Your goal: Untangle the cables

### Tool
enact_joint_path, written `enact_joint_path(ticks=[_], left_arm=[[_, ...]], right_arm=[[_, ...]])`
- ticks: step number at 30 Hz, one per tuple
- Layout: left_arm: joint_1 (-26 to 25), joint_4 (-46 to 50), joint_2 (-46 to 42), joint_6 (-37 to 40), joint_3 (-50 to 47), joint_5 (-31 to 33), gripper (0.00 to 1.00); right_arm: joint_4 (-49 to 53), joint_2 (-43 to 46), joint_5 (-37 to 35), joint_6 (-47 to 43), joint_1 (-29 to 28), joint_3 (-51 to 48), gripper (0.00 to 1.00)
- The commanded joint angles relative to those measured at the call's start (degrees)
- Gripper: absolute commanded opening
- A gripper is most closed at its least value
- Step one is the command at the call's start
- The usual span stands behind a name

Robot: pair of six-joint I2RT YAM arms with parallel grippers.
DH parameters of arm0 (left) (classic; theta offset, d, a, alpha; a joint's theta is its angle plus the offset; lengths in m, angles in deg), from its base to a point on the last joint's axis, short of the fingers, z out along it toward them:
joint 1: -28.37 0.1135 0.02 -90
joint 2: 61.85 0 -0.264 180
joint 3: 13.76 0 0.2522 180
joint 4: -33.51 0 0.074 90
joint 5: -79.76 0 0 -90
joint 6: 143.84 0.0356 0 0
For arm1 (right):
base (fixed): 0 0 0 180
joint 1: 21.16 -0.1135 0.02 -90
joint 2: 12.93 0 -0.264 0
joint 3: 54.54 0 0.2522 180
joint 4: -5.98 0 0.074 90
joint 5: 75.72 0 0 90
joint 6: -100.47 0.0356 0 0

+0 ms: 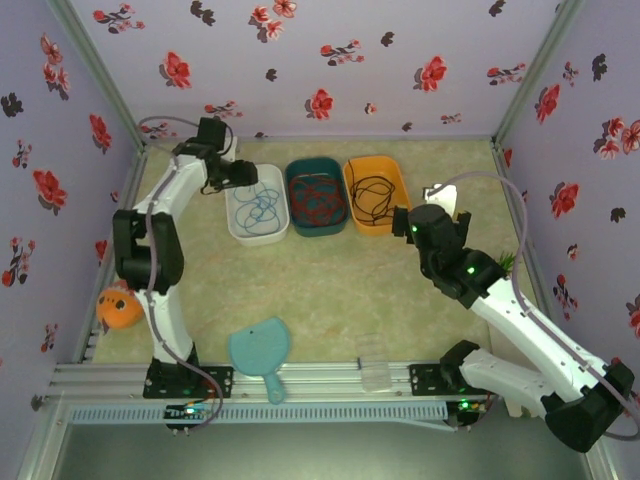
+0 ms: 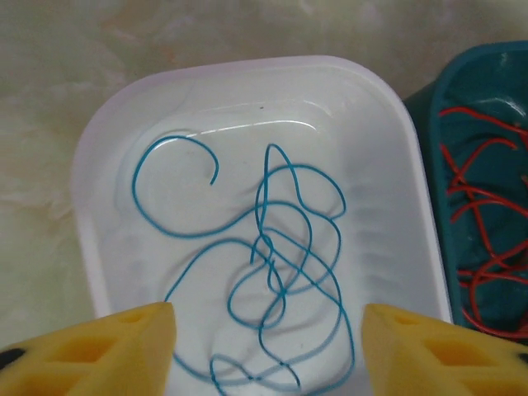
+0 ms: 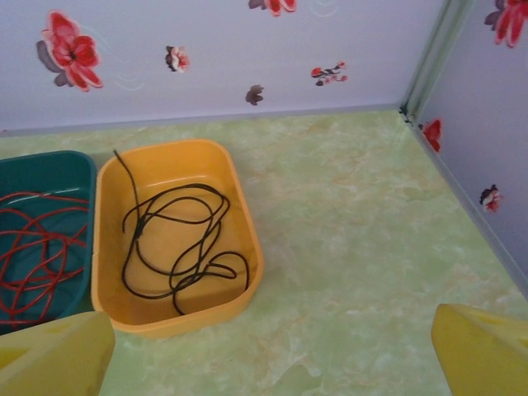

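Observation:
Three cables lie sorted in a row of trays at the back. A blue cable (image 2: 266,239) (image 1: 262,208) coils loosely in the white tray (image 2: 87,198) (image 1: 237,225). My left gripper (image 2: 268,320) (image 1: 244,178) hovers open just over it, yellow fingers either side, nothing held. A red cable (image 2: 474,198) (image 1: 318,198) (image 3: 41,239) fills the teal tray (image 2: 433,165) (image 3: 49,165). A black cable (image 3: 139,228) (image 1: 375,195) rests in the orange tray (image 3: 245,206). My right gripper (image 3: 272,330) (image 1: 435,205) stands wide open over bare table, right of the orange tray.
Near the front edge lie a light-blue paddle-shaped object (image 1: 262,348) and a clear plastic container (image 1: 375,372). An orange toy (image 1: 118,307) sits at the left wall. Flowered walls close the back and both sides.

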Motion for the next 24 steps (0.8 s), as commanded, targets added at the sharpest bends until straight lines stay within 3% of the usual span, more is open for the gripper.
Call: enact_joint_path(ticks=[1,4,16,24], left_arm=[[-0.39,-3.34,-9.49,1.13,-3.43,2.49,0.8],[-0.39,-6.37,-15.54,1.1,-8.96,4.54,1.0],[1.58,-22.55,-39.99,1.64,-37.81,19.36,1.0],[3.97,-40.03,-48.52,5.25,-57.36,25.12,1.0]], right_arm=[[0.69,1.17,-3.69,1.67,1.28,-0.39,0.99],[0.21,2.03,-4.23,2.05,2.65,-1.48,0.99],[-4.15,4.52,-2.25,1.07,11.54,-7.6,0.99],[-18.29,5.15,-1.74,-3.07,16.89,-16.9,0.99]])
